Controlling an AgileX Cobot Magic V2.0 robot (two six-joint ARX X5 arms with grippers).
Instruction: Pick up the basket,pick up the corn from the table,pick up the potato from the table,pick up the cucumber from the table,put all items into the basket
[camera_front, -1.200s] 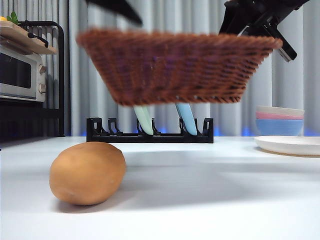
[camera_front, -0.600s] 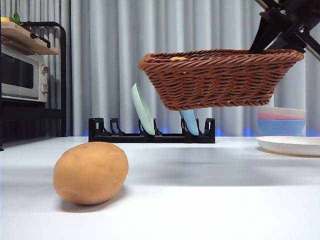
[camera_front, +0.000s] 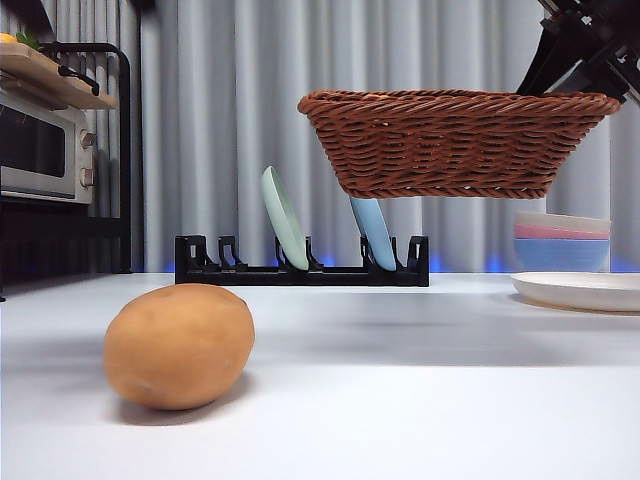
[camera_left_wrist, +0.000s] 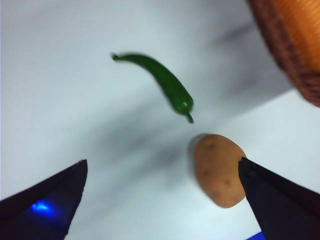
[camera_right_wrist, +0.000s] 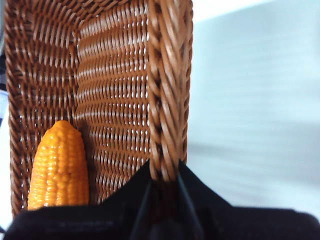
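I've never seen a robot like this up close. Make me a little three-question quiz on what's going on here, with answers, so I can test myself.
1. True or false: the basket rests on the table.
2. Which vegetable already lies in the basket? A) potato B) corn C) the green vegetable
3. Fill in: the open left gripper hangs above the ____.

Key:
1. False. The right gripper holds it in the air, shut on its braided rim.
2. B. The potato and the green vegetable lie on the table.
3. Potato, which lies close to one of its jaws.
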